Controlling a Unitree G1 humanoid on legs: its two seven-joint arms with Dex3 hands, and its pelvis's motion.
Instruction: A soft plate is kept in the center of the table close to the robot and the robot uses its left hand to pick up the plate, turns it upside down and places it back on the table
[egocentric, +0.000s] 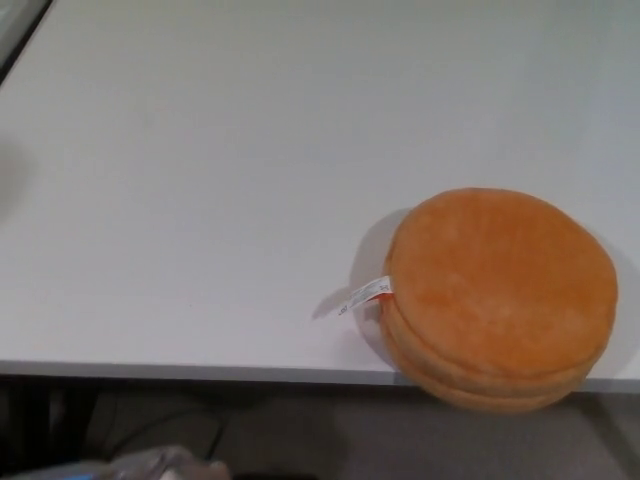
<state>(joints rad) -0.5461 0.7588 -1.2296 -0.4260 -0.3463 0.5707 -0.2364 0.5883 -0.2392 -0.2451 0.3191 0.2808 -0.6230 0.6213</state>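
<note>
The soft plate (498, 295) is a round orange plush disc. It lies flat on the white table (200, 200) at the front right, and its near rim hangs slightly over the table's front edge. A small white tag (365, 295) sticks out from its left side. Nothing touches the plate. Only a blurred silver bit of my left arm (150, 465) shows at the bottom edge, below the table; the hand itself is out of the picture. My right hand is not visible either.
The table's front edge (200, 370) runs across the lower part of the picture, with dark floor below it. A dark strip (15, 35) marks the table's far left corner.
</note>
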